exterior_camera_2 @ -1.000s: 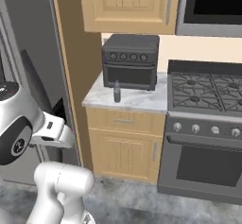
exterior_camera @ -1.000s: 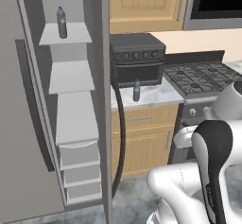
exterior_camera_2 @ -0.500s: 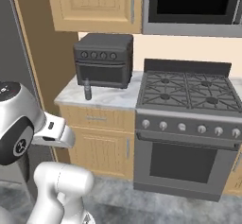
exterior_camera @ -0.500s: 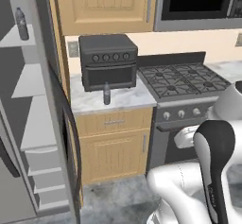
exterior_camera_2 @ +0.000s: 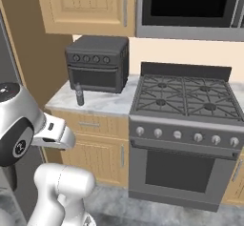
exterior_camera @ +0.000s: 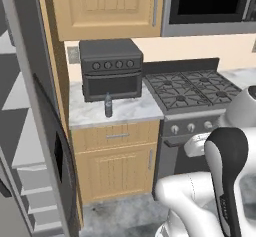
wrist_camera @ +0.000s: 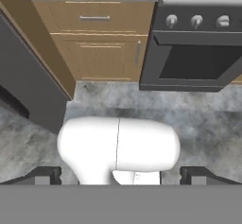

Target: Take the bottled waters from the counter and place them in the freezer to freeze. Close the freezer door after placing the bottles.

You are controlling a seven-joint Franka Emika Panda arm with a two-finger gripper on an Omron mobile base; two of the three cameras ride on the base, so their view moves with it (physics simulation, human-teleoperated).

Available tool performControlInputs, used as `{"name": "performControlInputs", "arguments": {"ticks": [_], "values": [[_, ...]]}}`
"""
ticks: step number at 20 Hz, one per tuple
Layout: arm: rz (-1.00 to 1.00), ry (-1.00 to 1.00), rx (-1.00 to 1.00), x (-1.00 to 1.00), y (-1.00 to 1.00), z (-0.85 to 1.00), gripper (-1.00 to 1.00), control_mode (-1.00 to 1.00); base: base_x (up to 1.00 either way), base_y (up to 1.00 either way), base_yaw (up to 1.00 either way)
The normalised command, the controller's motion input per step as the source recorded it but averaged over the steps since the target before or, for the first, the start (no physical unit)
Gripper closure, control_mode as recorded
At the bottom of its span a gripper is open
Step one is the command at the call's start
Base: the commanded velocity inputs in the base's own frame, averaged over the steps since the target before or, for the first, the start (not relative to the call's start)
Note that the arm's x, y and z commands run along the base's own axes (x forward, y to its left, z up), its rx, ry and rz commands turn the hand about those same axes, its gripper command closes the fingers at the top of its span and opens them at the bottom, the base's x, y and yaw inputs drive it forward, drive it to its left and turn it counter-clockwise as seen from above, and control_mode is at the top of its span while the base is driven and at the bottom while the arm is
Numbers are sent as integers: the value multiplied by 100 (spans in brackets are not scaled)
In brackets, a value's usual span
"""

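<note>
one bottled water stands on the counter, just before the toaster oven. the claw is spread wide, holding nothing.

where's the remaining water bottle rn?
The water bottle stands upright on the marble counter, just in front of the toaster oven, left of the stove. In the right base view it sits near the counter's left front corner.
</note>
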Motion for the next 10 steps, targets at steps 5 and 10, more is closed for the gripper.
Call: {"name": "performControlInputs", "arguments": {"ticks": [5,10], "values": [[0,0,0,0,0,0,-100,100,49,-38,5],[0,0,0,0,0,0,-100,100,47,-35,3]]}}
